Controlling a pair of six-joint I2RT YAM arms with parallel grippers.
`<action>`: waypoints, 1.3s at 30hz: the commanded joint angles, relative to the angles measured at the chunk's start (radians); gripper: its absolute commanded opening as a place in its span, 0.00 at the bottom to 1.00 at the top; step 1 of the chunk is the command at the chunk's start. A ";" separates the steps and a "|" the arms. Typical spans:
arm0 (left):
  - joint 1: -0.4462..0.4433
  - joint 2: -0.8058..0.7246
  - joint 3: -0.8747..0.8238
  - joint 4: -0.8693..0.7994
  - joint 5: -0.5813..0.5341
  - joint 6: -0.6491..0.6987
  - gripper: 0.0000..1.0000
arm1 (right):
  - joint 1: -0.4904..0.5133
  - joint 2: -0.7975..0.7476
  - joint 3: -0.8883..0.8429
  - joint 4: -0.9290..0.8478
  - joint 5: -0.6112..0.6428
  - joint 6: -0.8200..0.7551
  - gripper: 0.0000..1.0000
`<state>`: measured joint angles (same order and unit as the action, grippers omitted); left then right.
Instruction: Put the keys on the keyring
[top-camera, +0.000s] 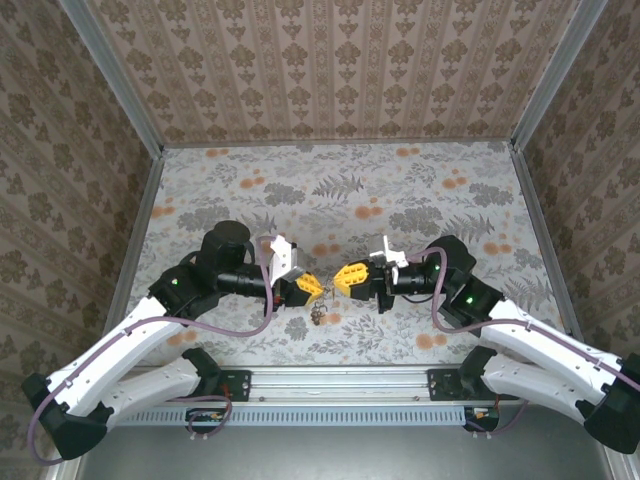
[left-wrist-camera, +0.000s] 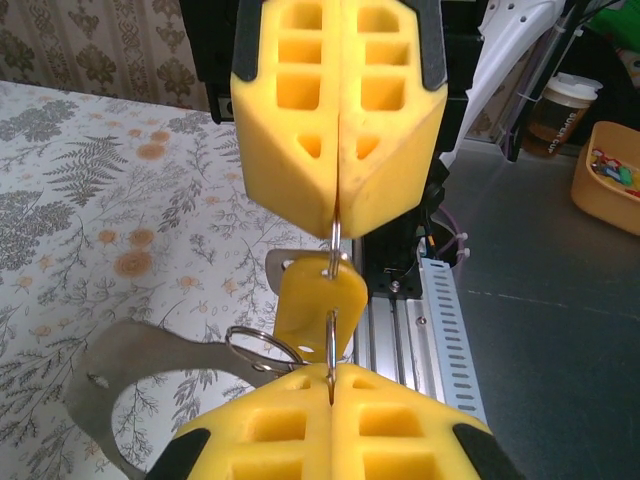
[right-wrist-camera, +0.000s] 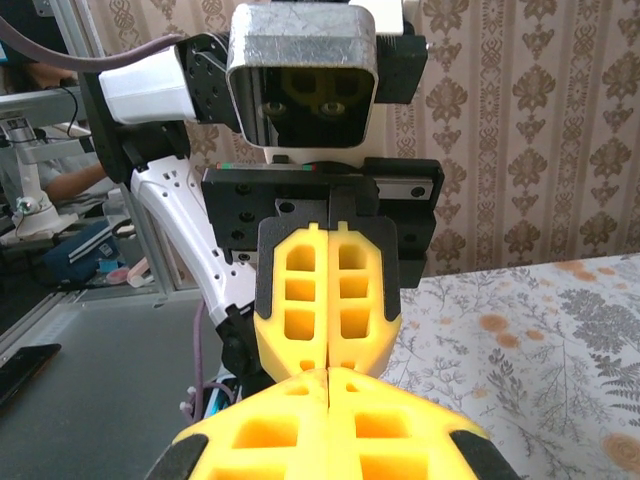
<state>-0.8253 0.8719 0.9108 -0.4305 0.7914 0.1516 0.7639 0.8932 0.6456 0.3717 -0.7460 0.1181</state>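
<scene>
My two grippers meet tip to tip above the near middle of the table. The keyring (left-wrist-camera: 334, 255) is a thin metal ring seen edge-on, stretched between them. My left gripper (left-wrist-camera: 331, 372) is shut on its lower end and my right gripper (left-wrist-camera: 338, 218) is shut on its upper end. A yellow tag (left-wrist-camera: 312, 300) hangs on the ring. Beside it a smaller ring (left-wrist-camera: 262, 345) carries a flat silver key (left-wrist-camera: 120, 375). From above, the keys (top-camera: 318, 314) dangle as a small cluster under the left gripper (top-camera: 320, 288) and the right gripper (top-camera: 340, 277). In the right wrist view my right gripper (right-wrist-camera: 327, 374) touches the left gripper (right-wrist-camera: 327, 300), hiding the ring.
The floral table (top-camera: 340, 190) is walled by patterned panels at the back and sides. An aluminium rail (top-camera: 340, 385) runs along its near edge between the arm bases. Off the table stand a cup (left-wrist-camera: 562, 108) and a yellow bin (left-wrist-camera: 608, 178).
</scene>
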 joint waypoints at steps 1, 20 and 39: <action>-0.006 -0.001 0.037 0.017 0.043 0.014 0.00 | 0.007 0.010 -0.008 0.038 -0.038 -0.026 0.00; -0.004 -0.002 0.040 0.010 0.054 0.014 0.00 | 0.009 0.018 -0.004 0.039 -0.072 -0.035 0.00; -0.001 -0.001 0.042 -0.004 0.068 0.018 0.00 | 0.008 0.008 -0.004 0.061 -0.058 -0.010 0.00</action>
<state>-0.8249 0.8715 0.9199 -0.4313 0.8238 0.1513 0.7670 0.8963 0.6456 0.4137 -0.7910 0.1074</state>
